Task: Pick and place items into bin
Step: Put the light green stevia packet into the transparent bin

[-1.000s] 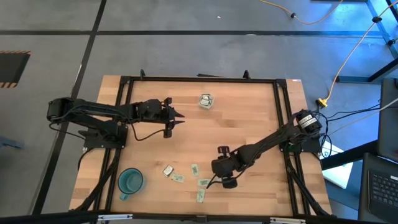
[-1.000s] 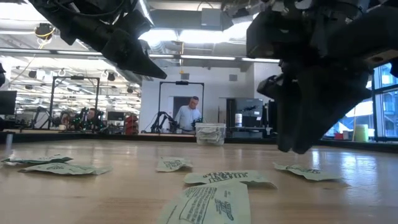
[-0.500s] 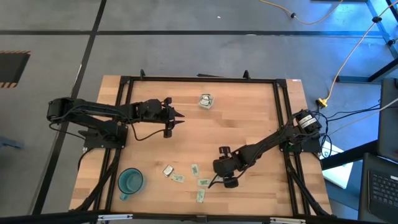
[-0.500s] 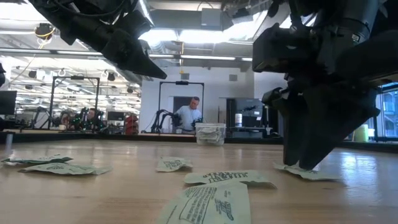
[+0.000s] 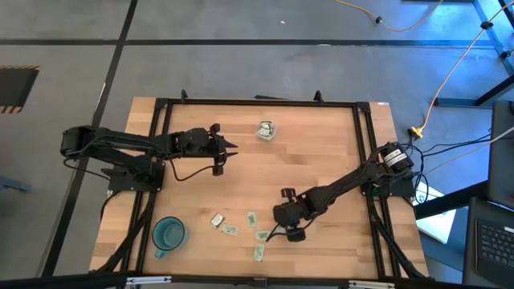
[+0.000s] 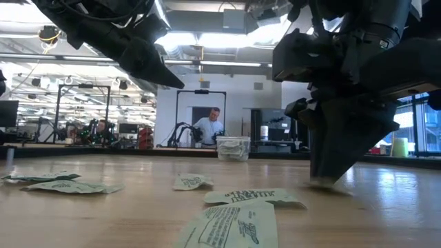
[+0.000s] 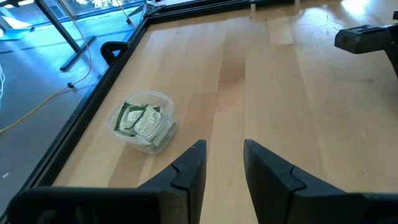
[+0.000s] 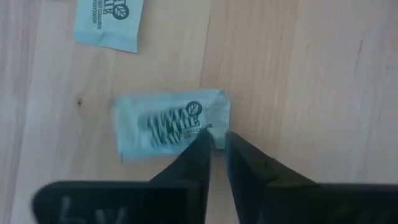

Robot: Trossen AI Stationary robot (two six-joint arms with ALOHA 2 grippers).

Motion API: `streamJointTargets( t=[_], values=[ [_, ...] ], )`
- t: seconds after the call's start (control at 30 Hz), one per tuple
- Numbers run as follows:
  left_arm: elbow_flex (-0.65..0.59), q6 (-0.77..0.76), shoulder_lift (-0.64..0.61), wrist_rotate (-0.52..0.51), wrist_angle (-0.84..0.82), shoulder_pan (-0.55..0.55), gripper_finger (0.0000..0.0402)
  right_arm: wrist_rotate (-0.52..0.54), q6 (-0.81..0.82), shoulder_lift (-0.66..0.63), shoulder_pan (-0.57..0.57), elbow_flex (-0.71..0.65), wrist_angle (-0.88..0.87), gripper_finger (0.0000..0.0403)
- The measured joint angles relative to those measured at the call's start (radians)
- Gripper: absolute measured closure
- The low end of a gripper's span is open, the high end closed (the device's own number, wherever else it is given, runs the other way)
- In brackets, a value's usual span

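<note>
We see the bin [image 5: 266, 131] at the far middle of the bench [image 5: 321, 152], a small clear container already holding several green and white packets [image 7: 144, 121]; the left wrist view shows them packed inside, while the high view shows only a pale blur there. The teal cup [image 5: 169, 234] stands at the near left corner, and we cannot tell whether it holds anything.

The loose packets [image 5: 241, 229] lie along the near edge, between the cup and the right gripper [image 5: 283, 227]. The right wrist view gives what no other view does: the right gripper's fingers [image 8: 196, 158] have narrowed onto the edge of one pale green packet [image 8: 168, 124] lying flat on the bench, pinching its border, with another packet [image 8: 107, 23] just beside. In the low view the gripper's tips touch the bench surface.

The left gripper [image 5: 227, 148] hovers at the far left, fingers [image 7: 189, 171] moderately apart and holding nothing, pointing toward the bin.
</note>
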Motion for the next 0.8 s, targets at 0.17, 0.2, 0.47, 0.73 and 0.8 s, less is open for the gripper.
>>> streamJointTargets(
  t=[0.17, 0.2, 0.47, 0.73, 0.8],
  values=[
    [0.000, -0.001, 0.000, 0.000, 0.000, 0.000, 0.0300, 0.002, 0.001, 0.001, 0.000, 0.000, 0.001, 0.0396],
    [0.000, -0.001, 0.000, 0.000, 0.000, 0.000, 0.0300, 0.002, 0.002, 0.001, 0.000, 0.000, 0.001, 0.0398],
    [0.000, -0.002, 0.000, 0.000, 0.000, 0.000, 0.0300, -0.009, 0.029, 0.010, -0.018, 0.088, -0.106, 0.0400],
    [0.000, -0.002, 0.000, 0.000, -0.002, 0.000, 0.0300, -0.004, 0.023, 0.015, -0.016, 0.196, -0.234, 0.0402],
    [0.000, -0.002, 0.000, 0.000, -0.005, 0.000, 0.0300, 0.004, 0.020, 0.015, -0.017, 0.226, -0.269, 0.0402]
  ],
)
